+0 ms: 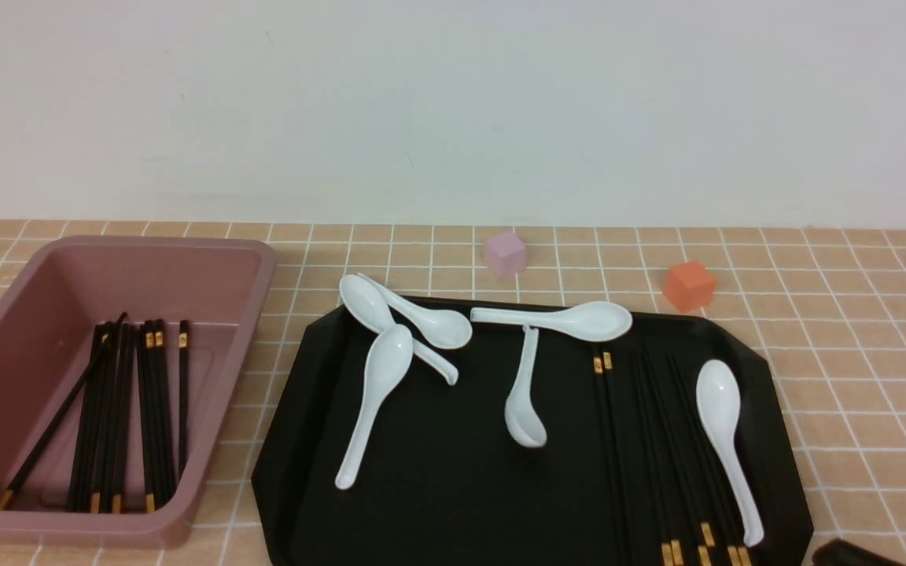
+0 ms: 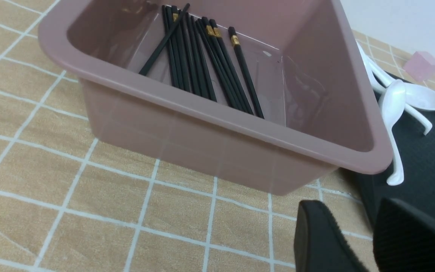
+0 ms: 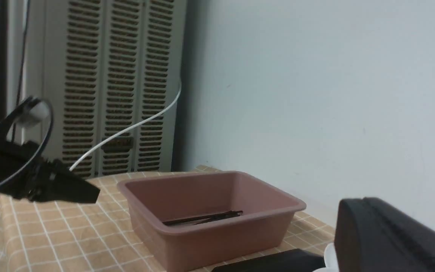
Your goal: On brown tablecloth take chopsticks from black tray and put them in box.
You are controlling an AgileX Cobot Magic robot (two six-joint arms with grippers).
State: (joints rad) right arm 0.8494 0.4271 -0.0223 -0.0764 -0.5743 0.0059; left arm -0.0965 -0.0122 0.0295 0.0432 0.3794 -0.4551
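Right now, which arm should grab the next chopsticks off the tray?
Likely right. The remaining chopsticks lie on the right part of the black tray, close to the right gripper, though it is shut. The left gripper hangs open by the box, farther away.

The left gripper point(image 2: 353, 206) is hanging with its two black fingers point(image 2: 325, 241) standing apart, gripping nothing. The right gripper point(image 3: 357, 230) is holding its jaws pressed together.

Some black chopsticks point(image 1: 123, 417) lie in the pink box point(image 1: 248, 314), others on the black tray point(image 1: 453, 472), right side.
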